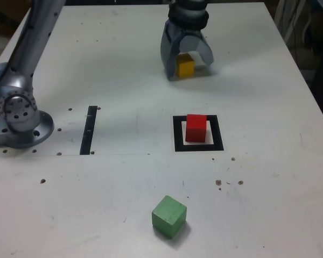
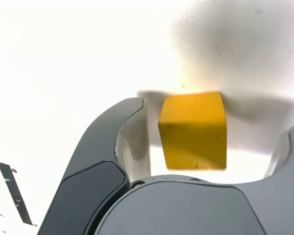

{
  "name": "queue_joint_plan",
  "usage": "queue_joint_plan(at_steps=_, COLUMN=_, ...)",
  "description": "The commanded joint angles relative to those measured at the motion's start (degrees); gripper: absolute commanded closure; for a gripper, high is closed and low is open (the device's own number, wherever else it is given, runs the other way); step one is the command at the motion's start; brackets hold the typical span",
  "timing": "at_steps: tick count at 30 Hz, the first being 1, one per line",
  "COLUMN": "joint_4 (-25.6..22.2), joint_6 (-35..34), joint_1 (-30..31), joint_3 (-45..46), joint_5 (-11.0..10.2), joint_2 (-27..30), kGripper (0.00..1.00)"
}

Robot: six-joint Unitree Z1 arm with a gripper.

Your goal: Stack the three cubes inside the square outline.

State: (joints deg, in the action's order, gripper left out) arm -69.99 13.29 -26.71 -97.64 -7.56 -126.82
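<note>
My gripper (image 1: pixel 188 70) stands open at the far side of the table, its fingers reaching down on either side of the yellow cube (image 1: pixel 185 65). The wrist view shows the yellow cube (image 2: pixel 193 129) between the jaws of the gripper (image 2: pixel 213 122): one finger (image 2: pixel 132 127) is close against it, while the other stands clear with a gap. A red cube (image 1: pixel 196 128) sits inside the square outline (image 1: pixel 178 134) at mid-table. The green cube (image 1: pixel 169 215) lies alone near the front edge, turned at an angle.
A straight black strip (image 1: pixel 89 130) lies towards the exterior view's left of the outline and also shows in the wrist view (image 2: pixel 14 193). The arm's base (image 1: pixel 19 115) stands at the table's left edge. Small dark specks dot the white tabletop (image 1: pixel 258 177).
</note>
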Motion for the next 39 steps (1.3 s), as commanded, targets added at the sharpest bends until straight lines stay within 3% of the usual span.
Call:
queue_joint_plan(at_steps=1, joint_4=-0.4, joint_6=-0.4, joint_1=0.1, joint_3=-0.4, joint_5=-0.4, joint_2=-0.2, kGripper=0.17)
queue_joint_plan(at_steps=8, joint_4=-1.2, joint_6=-0.7, joint_1=0.2, joint_3=-0.9, joint_5=-0.4, joint_2=-0.2, kGripper=0.43)
queue_joint_plan(at_steps=22, joint_4=0.5, joint_6=-0.1, joint_1=0.2, joint_3=-2.4, joint_5=0.0, joint_2=-1.0, kGripper=0.73)
queue_joint_plan(at_steps=31, joint_4=0.1, joint_6=0.0, joint_1=0.4, joint_3=-2.4, joint_5=-0.2, joint_2=-0.2, kGripper=0.8)
queue_joint_plan(at_steps=39, joint_4=-5.9, joint_6=1.1, joint_1=5.3, joint_3=-4.7, joint_5=-1.3, joint_2=5.3, kGripper=0.83)
